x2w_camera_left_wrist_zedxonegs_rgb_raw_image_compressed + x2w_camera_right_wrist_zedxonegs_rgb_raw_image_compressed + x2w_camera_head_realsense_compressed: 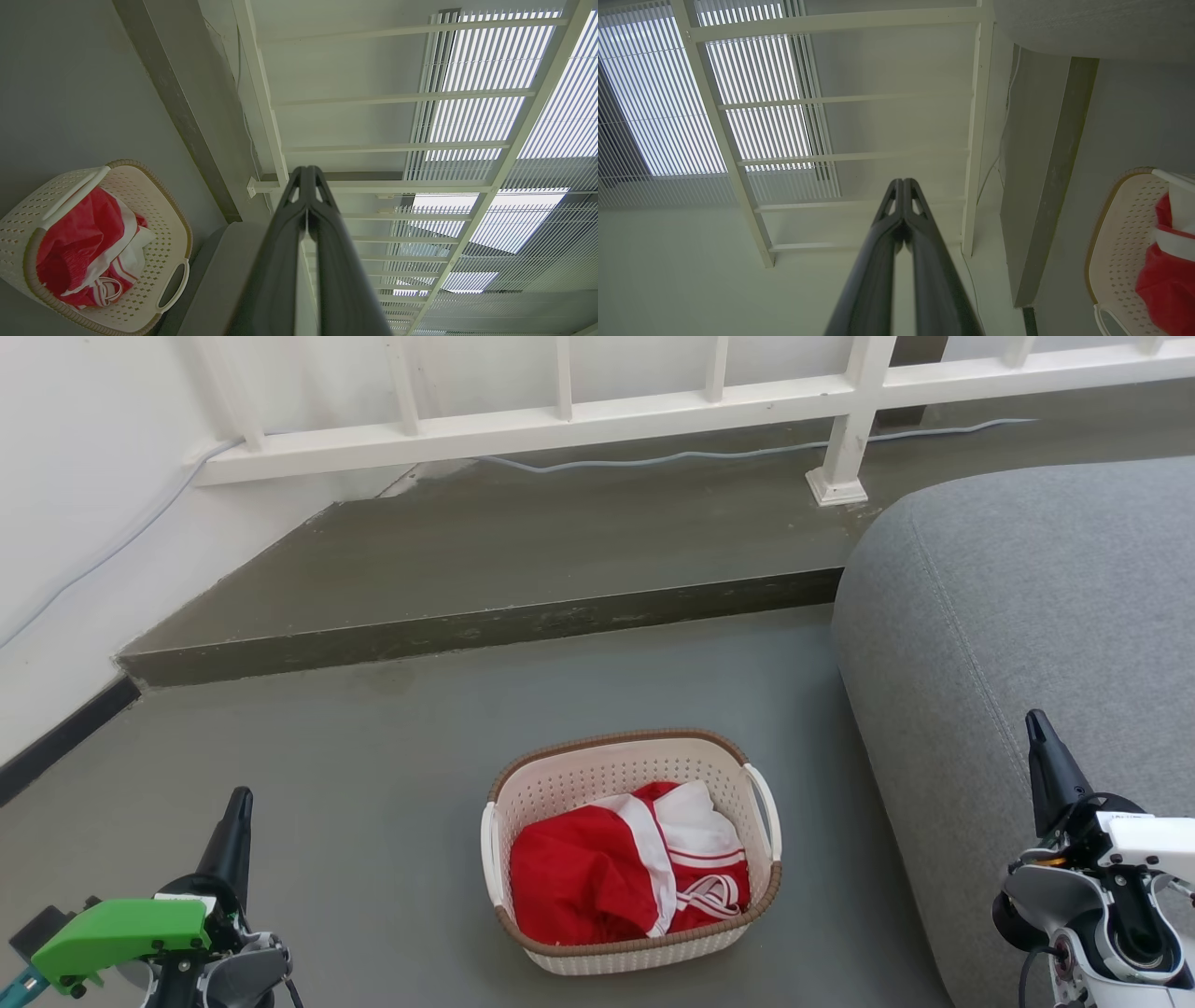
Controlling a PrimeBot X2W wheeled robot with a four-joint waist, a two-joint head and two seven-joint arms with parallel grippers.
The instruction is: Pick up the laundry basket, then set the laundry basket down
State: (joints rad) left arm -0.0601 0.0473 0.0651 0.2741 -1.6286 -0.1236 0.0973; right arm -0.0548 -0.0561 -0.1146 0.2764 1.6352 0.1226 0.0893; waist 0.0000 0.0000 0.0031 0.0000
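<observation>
Grey sofa (1027,616) bounds the right. Just beside it on the floor (373,756) stands the basket (597,779), holding red-and-white clothes (579,877) and centred between the arms, likely for a two-sided lift. Both the left fingers (233,840) and right fingers (1050,775) are pressed together, empty.

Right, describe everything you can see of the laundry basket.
The laundry basket is small, cream-white perforated plastic, rounded-rectangular, with a brown woven-look rim and a white handle on either side. It stands upright on the grey floor, left of the grey sofa and apart from it, holding a crumpled red-and-white garment.
</observation>
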